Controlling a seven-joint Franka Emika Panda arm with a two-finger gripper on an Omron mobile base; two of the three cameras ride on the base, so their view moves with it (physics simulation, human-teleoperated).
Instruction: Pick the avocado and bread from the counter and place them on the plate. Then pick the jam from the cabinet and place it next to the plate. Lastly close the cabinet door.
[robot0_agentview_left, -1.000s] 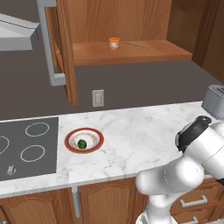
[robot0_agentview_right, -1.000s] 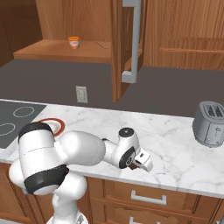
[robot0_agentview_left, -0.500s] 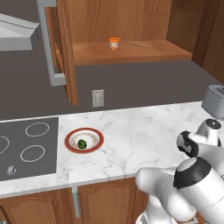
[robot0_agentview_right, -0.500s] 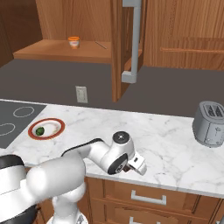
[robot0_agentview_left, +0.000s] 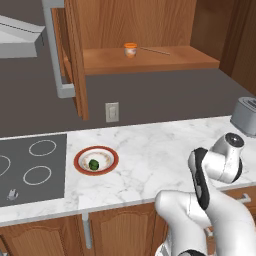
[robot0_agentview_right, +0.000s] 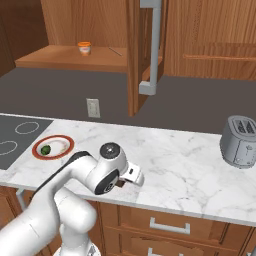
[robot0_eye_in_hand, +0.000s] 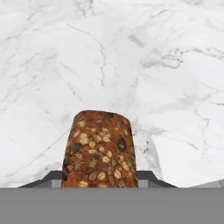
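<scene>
one seeded, crusty brown bread (robot0_eye_in_hand: 99, 151) chunk sits pinched in the gripper (robot0_eye_in_hand: 99, 179) over veined marble counter (robot0_eye_in_hand: 131, 57).

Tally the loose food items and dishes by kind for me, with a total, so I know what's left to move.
Avocado, on the plate: 1
Bread, between the end effector's fingers: 1
Jam, on the cabinet shelf: 1
Plate, on the counter: 1
Total: 4

The bread (robot0_eye_in_hand: 99, 151) at the hand view's lower centre is dark brown, flecked with pale seeds. The bench (robot0_eye_in_hand: 131, 65) is white marble with grey veins. At left, the plate (robot0_agentview_left: 96, 160) has a red-brown rim and holds the dark green avocado (robot0_agentview_left: 93, 164). The jam (robot0_agentview_left: 130, 50) is orange.
</scene>
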